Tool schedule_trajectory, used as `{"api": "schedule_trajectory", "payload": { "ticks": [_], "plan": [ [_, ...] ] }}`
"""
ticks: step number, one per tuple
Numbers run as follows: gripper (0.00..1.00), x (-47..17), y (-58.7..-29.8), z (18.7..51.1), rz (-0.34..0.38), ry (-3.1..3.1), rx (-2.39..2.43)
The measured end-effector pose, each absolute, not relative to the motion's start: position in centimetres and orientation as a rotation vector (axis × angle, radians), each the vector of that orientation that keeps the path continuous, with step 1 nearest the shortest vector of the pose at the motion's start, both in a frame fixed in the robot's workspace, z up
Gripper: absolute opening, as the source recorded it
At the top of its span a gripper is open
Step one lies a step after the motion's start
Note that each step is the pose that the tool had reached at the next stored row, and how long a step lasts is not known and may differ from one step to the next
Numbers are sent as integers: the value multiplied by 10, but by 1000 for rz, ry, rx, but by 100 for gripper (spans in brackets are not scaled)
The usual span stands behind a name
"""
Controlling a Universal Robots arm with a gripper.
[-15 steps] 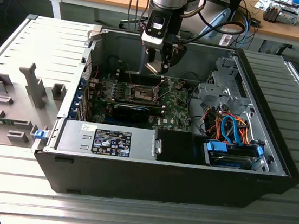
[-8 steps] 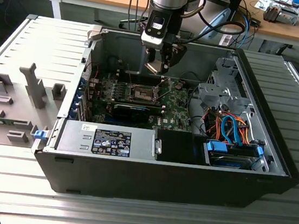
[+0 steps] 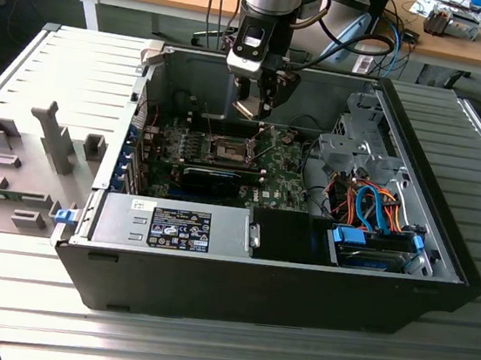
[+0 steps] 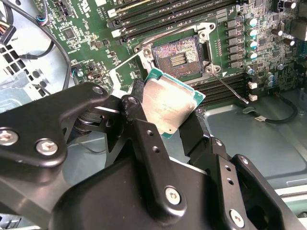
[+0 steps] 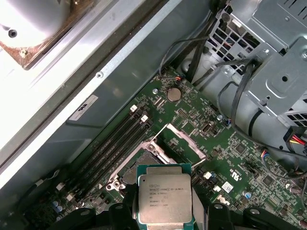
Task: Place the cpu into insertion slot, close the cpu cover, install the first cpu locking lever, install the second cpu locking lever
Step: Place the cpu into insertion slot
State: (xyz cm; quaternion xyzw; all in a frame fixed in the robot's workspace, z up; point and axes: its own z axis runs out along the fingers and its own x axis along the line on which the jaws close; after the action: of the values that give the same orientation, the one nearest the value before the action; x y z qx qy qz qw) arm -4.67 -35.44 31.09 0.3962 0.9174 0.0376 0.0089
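My gripper [image 3: 254, 103] is shut on the cpu [image 3: 247, 108], a flat square chip with a silver-grey top and green edge, and hangs inside the open computer case above the green motherboard [image 3: 280, 180]. In both wrist views the black fingers [image 4: 139, 120] clamp two opposite edges of the cpu [image 4: 168, 105] [image 5: 164, 201]. The insertion slot [image 4: 178, 56] [image 3: 229, 150] lies just beyond the chip, its dark brownish centre uncovered. The cpu cover [image 5: 184, 141] [image 4: 125, 72] stands swung open beside the slot. A thin metal locking lever [image 4: 230, 91] sticks out loose next to the slot.
The grey case wall [image 3: 254, 287] rings the board. A grey drive cage [image 3: 363, 147] with orange and blue cables [image 3: 378, 206] sits on the exterior view's right. A silver power supply [image 3: 173, 224] lies in front, and black memory slots [image 5: 115, 139] run beside the slot.
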Motion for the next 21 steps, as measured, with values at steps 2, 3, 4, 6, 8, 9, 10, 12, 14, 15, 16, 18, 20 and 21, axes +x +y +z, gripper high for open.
{"api": "schedule_trajectory", "payload": {
  "ticks": [2, 3, 4, 6, 8, 9, 10, 12, 14, 15, 16, 18, 20, 21],
  "plan": [
    [55, -47, -354, 311, 117, 2865, 1240],
    [55, -47, -354, 311, 117, 2864, 1241],
    [55, -47, -354, 311, 117, 2864, 1242],
    [55, -47, -354, 311, 117, 2862, 1245],
    [55, -47, -354, 311, 117, 2861, 1247],
    [55, -47, -354, 311, 117, 2861, 1248],
    [55, -47, -354, 311, 117, 2860, 1250],
    [55, -47, -354, 311, 117, 2859, 1252],
    [55, -47, -354, 311, 117, 2858, 1254],
    [55, -47, -354, 311, 116, 2857, 1256],
    [55, -47, -354, 311, 116, 2857, 1257],
    [55, -47, -354, 311, 116, 2855, 1260],
    [55, -47, -354, 311, 116, 2854, 1263],
    [55, -47, -354, 311, 116, 2853, 1266]
  ]
}}
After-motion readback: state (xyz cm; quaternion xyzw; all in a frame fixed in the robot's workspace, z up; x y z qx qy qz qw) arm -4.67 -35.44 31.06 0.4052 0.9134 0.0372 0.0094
